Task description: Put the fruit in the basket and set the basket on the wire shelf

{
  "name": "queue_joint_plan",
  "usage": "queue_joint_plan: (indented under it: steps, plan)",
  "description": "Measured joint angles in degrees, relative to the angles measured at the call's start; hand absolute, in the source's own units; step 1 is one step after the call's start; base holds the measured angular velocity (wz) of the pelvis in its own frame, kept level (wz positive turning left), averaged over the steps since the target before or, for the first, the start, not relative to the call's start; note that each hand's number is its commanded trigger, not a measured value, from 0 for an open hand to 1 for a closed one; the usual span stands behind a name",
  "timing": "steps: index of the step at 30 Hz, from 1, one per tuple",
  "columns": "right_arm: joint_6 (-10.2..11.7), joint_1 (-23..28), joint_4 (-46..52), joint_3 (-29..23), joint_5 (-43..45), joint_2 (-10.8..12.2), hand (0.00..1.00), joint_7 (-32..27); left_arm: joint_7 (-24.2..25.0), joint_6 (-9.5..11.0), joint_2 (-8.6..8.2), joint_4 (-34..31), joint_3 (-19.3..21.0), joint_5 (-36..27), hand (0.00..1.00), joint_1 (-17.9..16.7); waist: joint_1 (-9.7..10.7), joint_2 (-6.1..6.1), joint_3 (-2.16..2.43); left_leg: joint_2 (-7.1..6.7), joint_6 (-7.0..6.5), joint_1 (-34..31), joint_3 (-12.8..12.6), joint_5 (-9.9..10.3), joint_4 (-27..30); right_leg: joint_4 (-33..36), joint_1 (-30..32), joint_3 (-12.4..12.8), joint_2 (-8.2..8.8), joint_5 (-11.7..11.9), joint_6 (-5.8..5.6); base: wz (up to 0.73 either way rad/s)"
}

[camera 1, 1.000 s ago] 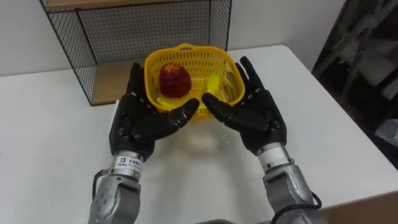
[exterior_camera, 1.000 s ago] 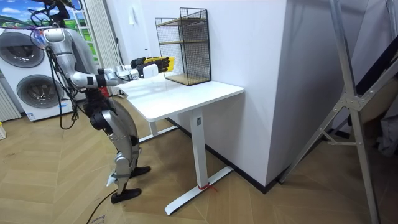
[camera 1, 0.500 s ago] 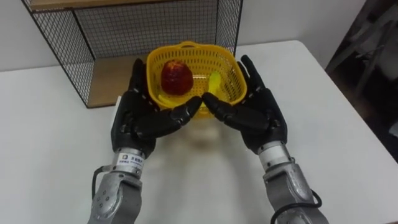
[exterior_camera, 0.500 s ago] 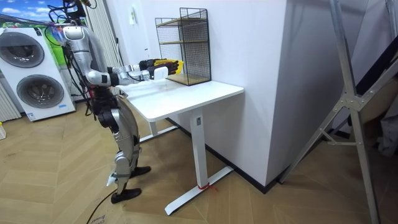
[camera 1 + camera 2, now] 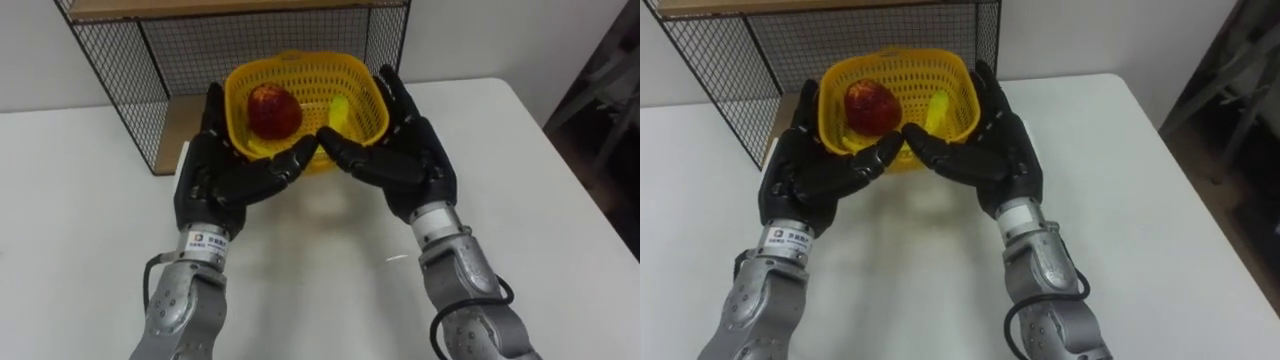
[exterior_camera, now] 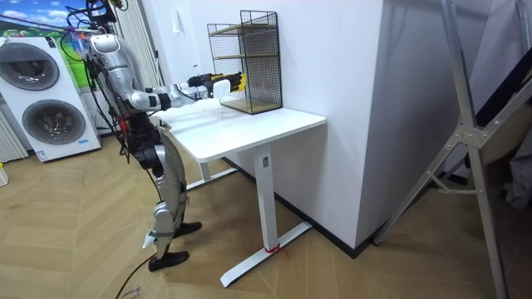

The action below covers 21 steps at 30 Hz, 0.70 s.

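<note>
A yellow plastic basket (image 5: 345, 80) (image 5: 908, 72) rests between my two hands, lifted above the white table (image 5: 80, 220). It holds a red apple (image 5: 267, 110) (image 5: 868, 106) and a small yellow fruit (image 5: 338, 112). My left hand (image 5: 225, 172) (image 5: 815, 172) cradles its left side with straight fingers. On the other side my right hand (image 5: 400, 160) (image 5: 985, 150) does the same, thumbs meeting at the front. The black wire shelf (image 5: 120, 60) (image 6: 243, 56) stands just behind the basket. In the room view the basket (image 6: 223, 83) is at the shelf's front.
The shelf has a wooden bottom board (image 5: 185, 125) and a wooden upper board (image 5: 200, 6). The table's right edge (image 5: 560, 170) drops off to dark floor. Washing machines (image 6: 46, 91) stand behind me in the room view.
Both hands have carried the basket forward and closer to the wire shelf's opening. In the room view I have straightened and my arms reach further toward the shelf.
</note>
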<state>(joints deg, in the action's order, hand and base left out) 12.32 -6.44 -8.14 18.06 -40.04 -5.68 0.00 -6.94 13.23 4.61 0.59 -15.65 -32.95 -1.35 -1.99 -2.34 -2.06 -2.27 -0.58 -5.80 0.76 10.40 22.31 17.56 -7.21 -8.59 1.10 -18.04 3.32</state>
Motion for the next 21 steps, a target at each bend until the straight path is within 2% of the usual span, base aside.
queue_joint_plan:
  steps: [4, 6, 8, 10, 14, 18, 21]
  plan:
    - [-2.4, -1.9, -0.5, -0.4, 0.1, -0.1, 0.00, -1.6, -1.5, -2.3, -0.13, 2.4, 0.4, 0.1, 0.00, 3.1, -0.1, -0.05, -0.03, -0.21, -0.05, -0.1, 0.1, 0.0, 0.5, -0.1, -0.1, -0.3, 0.18, -0.1, -0.15, 0.02]
    - [-2.4, -3.1, -1.7, -0.6, 0.6, 0.1, 0.00, -2.1, -1.6, -2.9, -0.54, 3.9, 0.7, 0.3, 0.00, 4.9, -0.4, -0.06, -0.03, -0.38, -0.28, 0.0, 0.1, -0.2, 0.4, -0.1, -0.1, -0.3, 0.36, -0.2, -0.28, -0.02]
    - [-2.5, -5.3, -5.1, -0.8, 2.7, 0.9, 0.00, -2.9, -2.0, -4.2, -1.41, 6.3, 1.9, 3.3, 0.00, 7.3, -0.8, -0.08, -0.02, -0.55, -0.43, 0.6, 0.1, -0.2, 0.2, -0.2, -0.7, -0.2, 0.52, -0.1, -0.45, 0.00]
    - [-2.6, -6.3, -6.8, -1.2, 4.2, 1.4, 0.00, -3.1, -2.6, -4.7, -1.85, 7.5, 2.2, 4.5, 0.00, 8.6, -1.5, -0.05, 0.00, -0.54, -0.43, 0.7, 0.2, -0.2, 0.3, -1.1, -1.2, -0.2, 0.39, 0.2, -0.61, 0.02]
    - [-5.0, -7.0, -7.1, -1.3, 4.9, 2.4, 0.00, -4.3, -3.7, -6.7, -2.12, 8.1, 3.0, 5.1, 0.00, 8.9, -1.7, -0.05, 0.01, -1.06, -0.45, 1.1, 1.0, -0.2, 0.2, -1.8, -2.1, -1.0, 0.57, 0.2, -0.68, 0.10]
    - [-6.0, -7.0, -7.7, -1.0, 4.9, 2.5, 0.00, -5.3, -4.2, -7.4, -2.39, 9.3, 3.0, 4.9, 0.00, 8.9, -2.9, -0.01, 0.02, -1.24, -0.45, 2.7, 0.9, -0.2, -0.8, -1.9, -3.5, -0.9, 0.76, 0.2, -0.69, 0.01]
    - [-7.1, -7.8, -9.5, -1.0, 4.8, 2.5, 0.00, -6.4, -4.7, -9.1, -2.57, 10.3, 3.1, 4.9, 0.00, 8.9, -2.9, -0.01, 0.02, -1.34, -0.44, 4.0, 0.9, -0.2, -0.9, -2.3, -5.2, -1.1, 0.83, 0.3, -0.69, 0.03]
